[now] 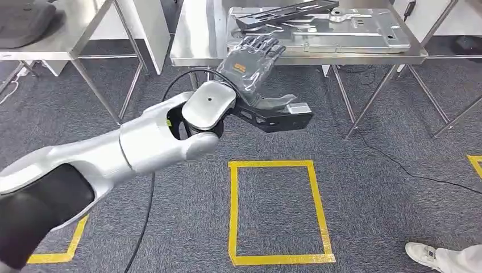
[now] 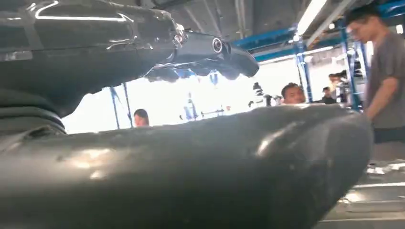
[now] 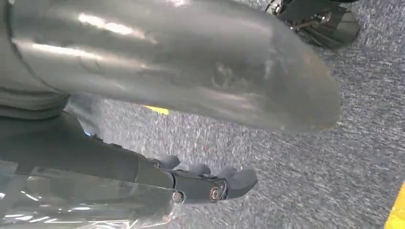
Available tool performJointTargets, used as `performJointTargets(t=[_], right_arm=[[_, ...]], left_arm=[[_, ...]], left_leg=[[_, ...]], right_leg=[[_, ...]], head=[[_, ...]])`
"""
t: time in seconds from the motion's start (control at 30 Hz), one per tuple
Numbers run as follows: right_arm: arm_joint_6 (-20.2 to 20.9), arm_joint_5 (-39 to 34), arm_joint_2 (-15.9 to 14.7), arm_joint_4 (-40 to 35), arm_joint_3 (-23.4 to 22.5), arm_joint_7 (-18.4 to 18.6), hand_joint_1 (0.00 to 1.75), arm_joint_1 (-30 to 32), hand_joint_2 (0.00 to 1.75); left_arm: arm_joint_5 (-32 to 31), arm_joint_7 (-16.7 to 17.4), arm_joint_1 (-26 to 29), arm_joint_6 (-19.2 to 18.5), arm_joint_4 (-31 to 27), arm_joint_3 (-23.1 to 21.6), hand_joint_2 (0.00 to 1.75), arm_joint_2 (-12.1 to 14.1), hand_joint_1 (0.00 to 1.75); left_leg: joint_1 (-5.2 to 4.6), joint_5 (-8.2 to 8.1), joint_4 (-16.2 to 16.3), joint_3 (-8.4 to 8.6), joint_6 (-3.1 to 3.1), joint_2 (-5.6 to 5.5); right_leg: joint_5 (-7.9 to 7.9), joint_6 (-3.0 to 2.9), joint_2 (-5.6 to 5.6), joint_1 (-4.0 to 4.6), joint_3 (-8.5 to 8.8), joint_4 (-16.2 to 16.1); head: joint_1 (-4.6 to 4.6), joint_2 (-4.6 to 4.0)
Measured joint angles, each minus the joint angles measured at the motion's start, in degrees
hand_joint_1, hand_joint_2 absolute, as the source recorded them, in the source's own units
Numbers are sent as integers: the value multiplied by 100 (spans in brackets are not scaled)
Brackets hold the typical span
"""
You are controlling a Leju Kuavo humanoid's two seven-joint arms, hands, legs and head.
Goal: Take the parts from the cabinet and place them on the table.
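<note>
Floor: grey carpet [image 1: 375,216] with a yellow taped rectangle [image 1: 278,211] marked on it, just ahead of the robot; a black cable [image 1: 398,166] trails across it from under the table.
Table: a steel table [image 1: 193,51] stands at the far side of the floor, its thin legs splayed beneath; a second steel table [image 1: 62,54] stands to its left.
Parts: a large pressed sheet-metal panel [image 1: 364,35] lies flat on the table, its long axis running left to right along the tabletop; a dark bar-shaped part [image 1: 284,16] lies on top of it, slanting from near left up to far right.
Left arm: the silver left arm [image 1: 136,149] reaches in from lower left, raised toward the table's front edge.
Left hand: the left hand [image 1: 250,63] is held up in front of the table edge, fingers apart and extended toward the panel, thumb out to the side; it holds nothing, and whether the fingertips touch the table cannot be told. In the left wrist view the thumb [image 2: 191,167] and the fingers [image 2: 215,50] stand well apart with clear space between them.
Right hand: the right hand [image 3: 157,157] hangs over the carpet, its dark fingers [image 3: 210,183] gently curled away from the thumb [image 3: 181,62], with nothing in it.
Person: a white shoe [image 1: 423,253] stands on the carpet at the near right.
</note>
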Motion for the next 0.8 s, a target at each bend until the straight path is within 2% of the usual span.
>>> performJointTargets(t=[0.03,0.07,0.13,0.17,0.2,0.23,0.27,0.3,0.33,0.37,0.4,0.43,0.47,0.5,0.53,0.57,0.6,0.67,0.7,0.73,0.77,0.8], right_arm=[[0,-2,2,0,0,-4,0,2,0],[0,-2,0,0,0,-7,0,2,0],[0,-2,0,0,0,-9,0,-4,0],[0,-7,0,-2,0,-13,0,-11,0],[0,-9,-7,0,-2,-15,0,-18,0],[-2,-13,-7,0,-2,-17,0,-12,0],[-2,-15,-4,0,0,-17,0,7,0],[-2,-17,-7,0,0,-17,0,19,0],[-2,-17,-11,0,0,-17,0,24,0],[0,-17,-17,0,0,-17,0,19,0],[-2,-17,-17,0,-2,-17,0,10,0],[0,-13,-20,0,-2,-17,0,1,0],[2,-7,-26,0,0,-17,0,-3,0],[2,0,-31,0,0,-17,0,-5,0],[2,0,-37,0,0,-17,0,-4,0],[2,0,-44,0,0,-17,0,0,0],[2,0,-44,-2,2,-17,0,-28,0],[0,-2,-44,-2,2,-17,0,-47,0],[2,0,-13,-11,2,-17,0,-49,0],[0,-2,-35,-4,2,-17,0,-51,0],[2,-2,-35,-7,2,-17,0,-41,0],[2,-4,-35,-2,2,-17,0,-21,0]], left_arm=[[11,0,-20,2,-50,26,0,2,0],[24,-2,-34,2,-105,37,0,2,0],[37,0,-41,4,-181,50,0,39,0],[48,0,-44,4,-207,63,0,46,0],[50,13,-50,4,-236,81,0,55,0],[50,15,-62,4,-267,85,0,61,0],[52,15,-59,4,-295,83,0,55,0],[55,15,-50,4,-312,81,0,50,0],[57,13,-36,4,-328,77,0,55,0],[59,13,-24,4,-330,76,0,63,0],[63,15,-23,4,-332,76,0,72,0],[68,15,-24,4,-347,76,0,83,0],[70,15,-27,4,-365,81,0,87,0],[70,15,-33,4,-382,83,0,87,0],[72,17,-39,6,-395,83,0,92,0],[81,20,-44,7,-402,83,0,94,0],[85,22,-45,11,-420,85,0,102,0],[96,50,-43,20,-426,90,0,127,0],[103,57,-46,20,-428,92,0,144,0],[105,63,-76,20,-437,92,0,168,0],[107,72,-87,28,-444,92,0,173,0],[116,72,-75,28,-446,85,0,170,0]], left_leg=[[-82,-93,-178,135,45,279],[-96,-54,-218,87,80,227],[-99,-42,-246,42,110,60],[-77,0,-288,33,169,-33],[-41,46,-310,24,207,-114],[-24,78,-310,-10,239,-200],[-20,102,-310,-36,269,-281],[-23,129,-309,-64,276,-381],[-29,155,-308,-90,279,-484],[-29,176,-307,-108,274,-584],[-29,192,-306,-116,265,-672],[-29,207,-305,-118,256,-750],[-28,215,-305,-114,243,-825],[-27,225,-305,-113,228,-887],[-33,242,-303,-132,200,-947],[-27,265,-281,-180,164,-997],[-11,296,-283,-236,120,-1045],[-14,349,-297,-283,44,-1137],[-29,287,-246,-307,46,-977],[-78,138,-104,-381,11,-556],[-37,-122,275,-556,-32,-425],[-12,-358,744,-753,-61,-410]], right_leg=[[-11,19,-57,45,-22,15],[-8,37,-116,47,-19,23],[9,66,-274,44,-12,28],[-4,95,-346,45,-12,32],[-115,156,-102,17,-49,99],[-309,197,205,-13,-147,330],[-551,220,331,-34,-304,729],[-775,242,373,-48,-505,1204],[-927,258,385,-54,-692,1637],[-916,266,388,-55,-775,1827],[-780,256,392,-55,-722,1727],[-556,235,409,-57,-565,1396],[-288,207,458,-58,-346,932],[-38,174,620,-59,-127,446],[-8,114,896,-70,14,168],[-9,96,867,-78,28,60],[-38,75,796,-54,30,39],[-26,35,698,-57,20,-9],[28,-4,595,-112,40,-85],[52,-30,559,-99,48,-110],[65,-57,492,-95,33,-110],[65,-56,413,-89,21,-101]], head=[[-19,0],[-2,0],[11,0],[5,0],[2,0],[37,0],[99,0],[156,0],[197,0],[221,0],[245,0],[273,0],[295,0],[313,0],[322,0],[299,0],[324,0],[310,0],[319,0],[273,0],[197,0],[186,0]])
